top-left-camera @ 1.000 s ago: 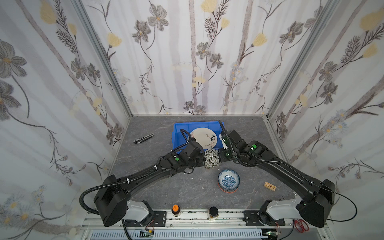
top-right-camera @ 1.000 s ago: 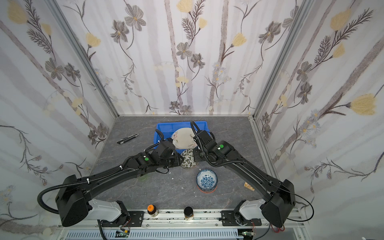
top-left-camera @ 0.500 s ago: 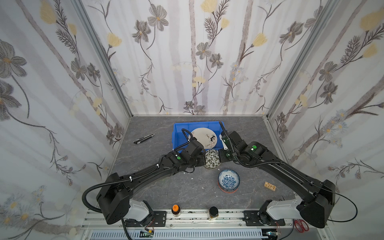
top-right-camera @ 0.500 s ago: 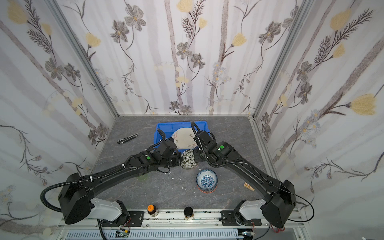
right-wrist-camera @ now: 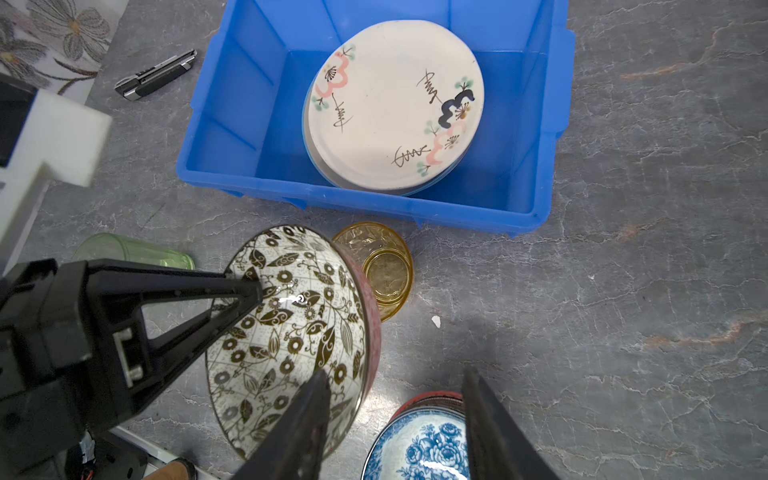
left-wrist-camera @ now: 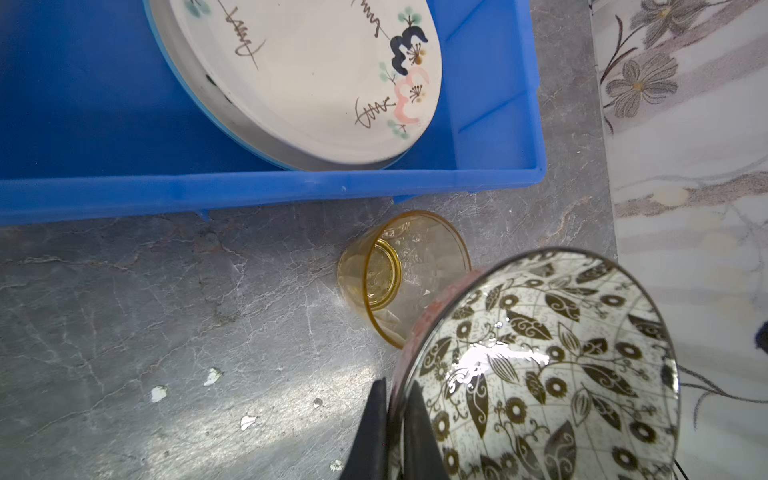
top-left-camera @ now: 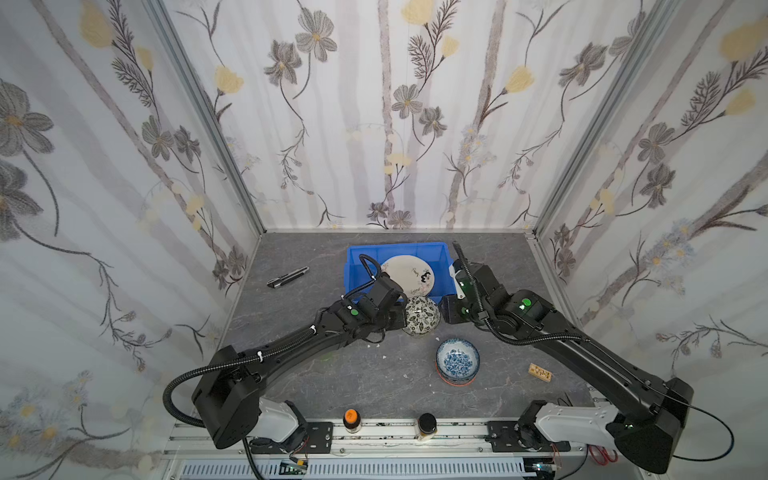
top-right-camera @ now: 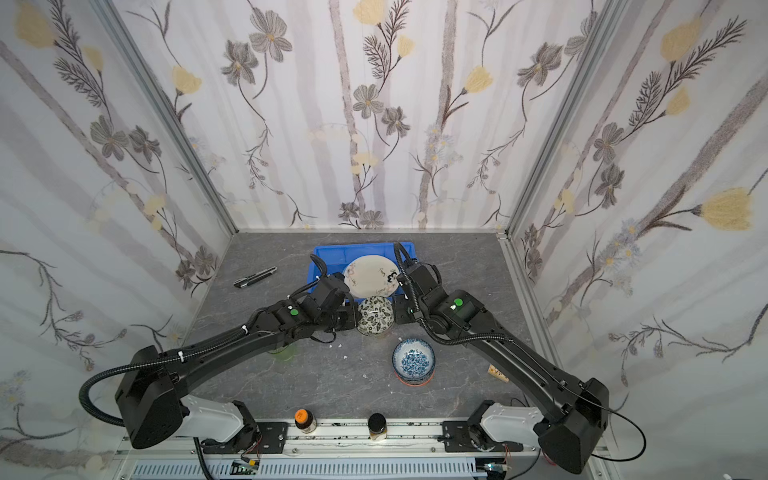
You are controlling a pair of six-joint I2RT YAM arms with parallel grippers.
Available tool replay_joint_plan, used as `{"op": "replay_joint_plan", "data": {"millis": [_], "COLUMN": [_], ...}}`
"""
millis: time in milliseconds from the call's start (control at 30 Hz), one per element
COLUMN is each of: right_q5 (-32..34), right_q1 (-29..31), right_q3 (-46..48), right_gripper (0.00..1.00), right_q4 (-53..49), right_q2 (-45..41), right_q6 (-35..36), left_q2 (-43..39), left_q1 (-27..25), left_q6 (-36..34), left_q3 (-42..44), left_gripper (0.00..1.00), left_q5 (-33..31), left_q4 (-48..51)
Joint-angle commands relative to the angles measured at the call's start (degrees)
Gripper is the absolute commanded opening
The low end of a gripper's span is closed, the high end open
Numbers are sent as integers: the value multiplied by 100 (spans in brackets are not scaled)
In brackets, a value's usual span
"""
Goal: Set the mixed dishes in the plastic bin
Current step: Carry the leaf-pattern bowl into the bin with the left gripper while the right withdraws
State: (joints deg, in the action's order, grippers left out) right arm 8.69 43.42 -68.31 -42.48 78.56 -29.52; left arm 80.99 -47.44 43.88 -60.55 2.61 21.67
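The black-white leaf bowl (top-left-camera: 422, 316) (top-right-camera: 375, 315) hangs tilted just in front of the blue plastic bin (top-left-camera: 357, 257) (right-wrist-camera: 232, 124). My left gripper (left-wrist-camera: 395, 384) (top-left-camera: 397, 318) is shut on the bowl's (left-wrist-camera: 540, 374) rim. My right gripper (right-wrist-camera: 395, 374) (top-left-camera: 445, 313) is open and straddles the opposite rim without gripping it. A cream plate (top-left-camera: 409, 274) (right-wrist-camera: 395, 104) tops a stack inside the bin. An amber tumbler (left-wrist-camera: 415, 257) (right-wrist-camera: 386, 266) stands under the bowl (right-wrist-camera: 291, 324). A green tumbler (right-wrist-camera: 124, 249) lies beneath my left arm. The blue floral bowl (top-left-camera: 457, 360) (right-wrist-camera: 428, 449) sits nested in an orange one.
A black pen-like tool (top-left-camera: 288, 277) (right-wrist-camera: 156, 75) lies left of the bin. Two jars stand at the front rail, one with an orange lid (top-left-camera: 351, 417) and one with a black lid (top-left-camera: 427, 424). A small wooden block (top-left-camera: 540, 372) lies at the right.
My left gripper has closed on the leaf bowl's rim. My right gripper, shut on the opposite rim before, has opened. The bowl has stayed where it was.
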Motion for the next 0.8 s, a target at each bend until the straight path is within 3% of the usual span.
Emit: {"op": "replay_joint_plan", "data": {"millis": [0,67,133,233,467,767], "right_q5": [198,245,291,352,432,93], "right_q1": [-8,-33,-51,-74,-141,-158], "right_q3": [87,176,309,546,1050,1952], "right_gripper": [58,63,82,98,100,100], "right_q4": [339,358,391,472,501,610], "right_q2": [-174,-325,-515,-865,-1640,-2442], "right_q6": [-80,-119,-145,-224,-458,-1039], "left_q2": [13,66,136,280,1055,2844], "left_q1": [76,152,282,503,1068,1427], "left_q6": [-128,-223,-353,-558,-1126,-1633], "left_q3": [-155,-273,-422,-689,-1663,-3372], "left_gripper": [0,0,0,0,0,0], "left_q5": [0,5,1,-11,-143,-473], "left_q4": [-147,-121,-72,7,122,283]}}
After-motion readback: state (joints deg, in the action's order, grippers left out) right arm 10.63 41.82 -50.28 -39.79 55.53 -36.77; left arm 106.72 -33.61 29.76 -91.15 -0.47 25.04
